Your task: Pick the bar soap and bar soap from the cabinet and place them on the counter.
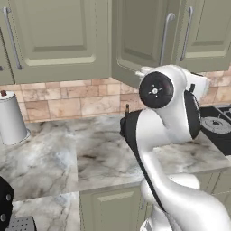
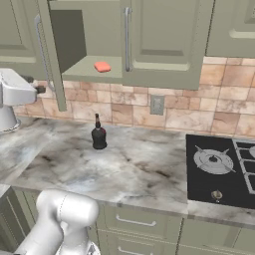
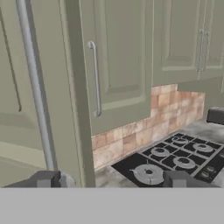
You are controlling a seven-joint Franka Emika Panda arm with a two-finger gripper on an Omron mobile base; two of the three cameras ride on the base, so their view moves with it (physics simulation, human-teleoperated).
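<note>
In the left base view, my arm (image 1: pixel 171 117) is blocking mid-frame, and the cabinet door (image 1: pixel 135 40) is standing ajar at the upper centre.

In the right base view, the salmon bar soap (image 2: pixel 102 66) is lying on the cabinet shelf (image 2: pixel 89 74) at upper left, exposed by the open door; I cannot see the second bar. The counter (image 2: pixel 124 169) is waiting below, with a black bottle (image 2: pixel 98 134) on it.

In the hand view, my end effector (image 3: pixel 109 180) is spreading wide at the bottom, holding nothing, with the door handle (image 3: pixel 37 96) just beside its left tip.

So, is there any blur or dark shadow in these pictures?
Right base view: even light, and the open cabinet is shaded grey inside behind the orange soap. Hand view: the near door edge and stove look soft and blurry. Left base view: flat light, no glare on the counter.
</note>
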